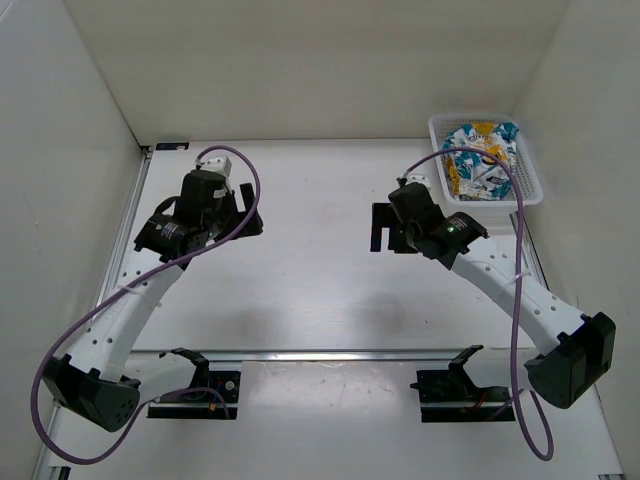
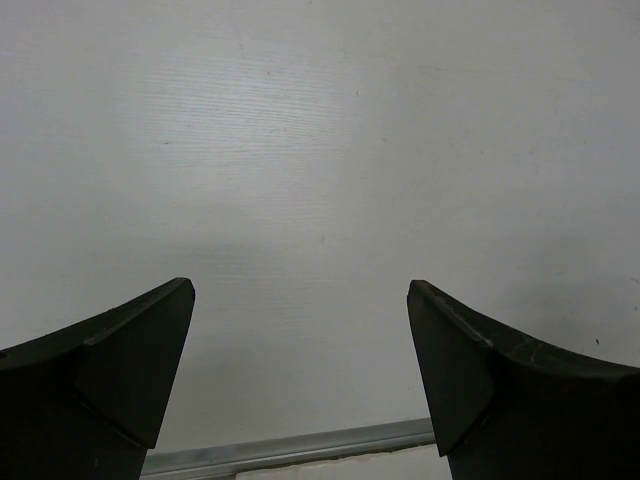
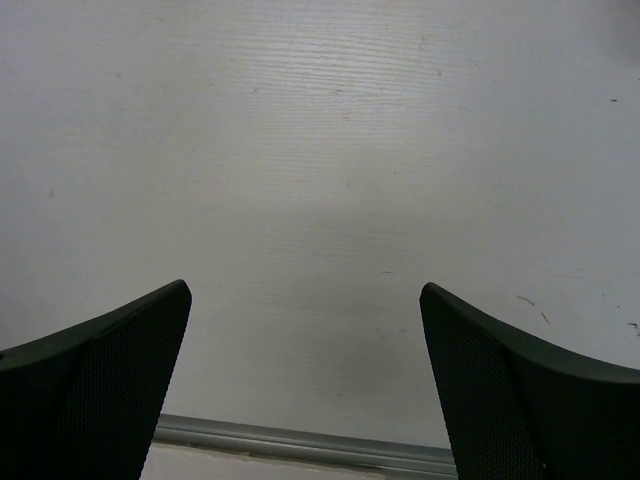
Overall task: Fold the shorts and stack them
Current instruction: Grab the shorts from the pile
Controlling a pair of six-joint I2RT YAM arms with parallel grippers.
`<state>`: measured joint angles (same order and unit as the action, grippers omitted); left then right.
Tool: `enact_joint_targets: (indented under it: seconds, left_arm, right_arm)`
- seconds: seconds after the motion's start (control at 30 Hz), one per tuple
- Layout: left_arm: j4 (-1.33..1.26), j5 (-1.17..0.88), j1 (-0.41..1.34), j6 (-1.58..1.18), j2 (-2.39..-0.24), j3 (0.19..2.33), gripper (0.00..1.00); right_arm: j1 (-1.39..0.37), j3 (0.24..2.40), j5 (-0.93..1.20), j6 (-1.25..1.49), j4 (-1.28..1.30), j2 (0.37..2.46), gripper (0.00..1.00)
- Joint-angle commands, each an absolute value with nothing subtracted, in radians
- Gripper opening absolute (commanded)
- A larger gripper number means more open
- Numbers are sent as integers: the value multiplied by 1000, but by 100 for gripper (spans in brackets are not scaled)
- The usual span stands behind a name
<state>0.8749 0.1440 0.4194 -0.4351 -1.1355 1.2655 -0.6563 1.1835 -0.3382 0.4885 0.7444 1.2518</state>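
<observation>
The left pincer (image 2: 300, 300) and right pincer (image 3: 305, 300) are hanging wide, gripping nothing. The shorts (image 1: 480, 160) are lying bunched inside the basket (image 1: 532, 190) at 1 o'clock. Recommended: right pincer descending vertically, pinching one fabric ridge, avoiding the mesh wall.

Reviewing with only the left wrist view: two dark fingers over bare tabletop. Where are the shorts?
Observer: The shorts lie bunched inside the white basket at the far right corner of the table.
Operator: What is the right gripper doing?
Observer: The right gripper is open and empty over bare table, just left of the basket.
Operator: And where does my arm sit?
Observer: The left gripper hangs over the table's left side, well apart from the basket.
</observation>
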Motion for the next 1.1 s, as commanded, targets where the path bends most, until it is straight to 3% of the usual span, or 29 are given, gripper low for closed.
enact_joint_targets:
  seconds: [0.0,0.17,0.23,0.33,0.43,0.5,0.63,0.93,1.0,1.07]
  left_arm:
    - [861,121,419,-446,-1112,1259,100]
    - [861,121,419,-446,-1089,1259,100]
    - [861,121,419,-446,-1089,1269,100]
    - [870,100,419,-436,-1078,1269,100]
    - [870,100,419,-426,-1069,1269,100]
    - [870,100,419,-426,-1069,1279,100]
    - [870,124,419,-417,-1120,1308,100]
    - [879,143,419,-408,-1232,1347,100]
    - [879,152,419,-408,-1261,1373,100]
    - [890,152,419,-399,-1276,1397,100]
  right_arm:
    - [-653,1204,-406,515,761,1233,100]
    - [-631,1244,-483,515,785,1259,100]
    - [-620,1270,-466,456,766,1273,95]
    - [-540,1336,-431,404,744,1360,95]
    - [-353,1446,-379,394,753,1437,95]
    - [-212,1501,-263,394,740,1526,94]
    - [-72,1748,-259,443,764,1756,95]
    - [83,2300,-232,454,848,2285,99]
    - [97,2431,-178,483,848,2359,96]
    - [109,2492,-143,500,848,2437,81]
